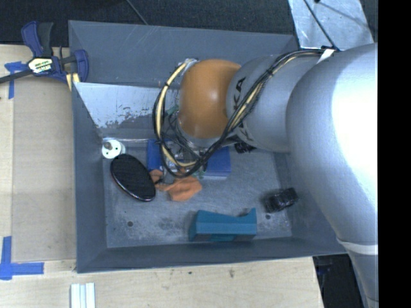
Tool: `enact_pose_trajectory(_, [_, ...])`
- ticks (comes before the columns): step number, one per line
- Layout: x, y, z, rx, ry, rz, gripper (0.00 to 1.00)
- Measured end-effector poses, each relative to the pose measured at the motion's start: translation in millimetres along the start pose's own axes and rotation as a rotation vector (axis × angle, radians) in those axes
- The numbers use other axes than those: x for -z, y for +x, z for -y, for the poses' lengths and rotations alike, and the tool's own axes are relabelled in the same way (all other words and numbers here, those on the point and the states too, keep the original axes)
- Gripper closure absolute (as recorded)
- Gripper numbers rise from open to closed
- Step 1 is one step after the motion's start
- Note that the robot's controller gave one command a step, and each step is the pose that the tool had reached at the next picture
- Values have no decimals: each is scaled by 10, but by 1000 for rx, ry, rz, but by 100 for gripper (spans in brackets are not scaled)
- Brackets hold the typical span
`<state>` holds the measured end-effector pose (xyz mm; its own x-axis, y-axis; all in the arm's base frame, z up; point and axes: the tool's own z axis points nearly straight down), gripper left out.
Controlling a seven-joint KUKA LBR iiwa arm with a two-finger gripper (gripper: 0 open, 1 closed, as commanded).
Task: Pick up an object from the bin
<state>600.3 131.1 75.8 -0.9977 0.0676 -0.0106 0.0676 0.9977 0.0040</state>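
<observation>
The claw [172,165] hangs low in the middle of the bin [90,191], over a flat blue block [220,163]. A soft orange lump [183,187] lies just beside it, toward the near wall, and a black oval [133,177] lies to the lump's left. Open or clenched, I cannot tell.

We make out dark lettering [239,94] on the silver arm link [282,108], just behind the orange cover [205,98] above the tool. Cables [257,88] cross it, so we cannot read it. Nothing else is legible.
</observation>
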Motion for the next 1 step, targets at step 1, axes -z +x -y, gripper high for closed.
enact_pose_trajectory(1, [0,0,0,-1,0,0,100])
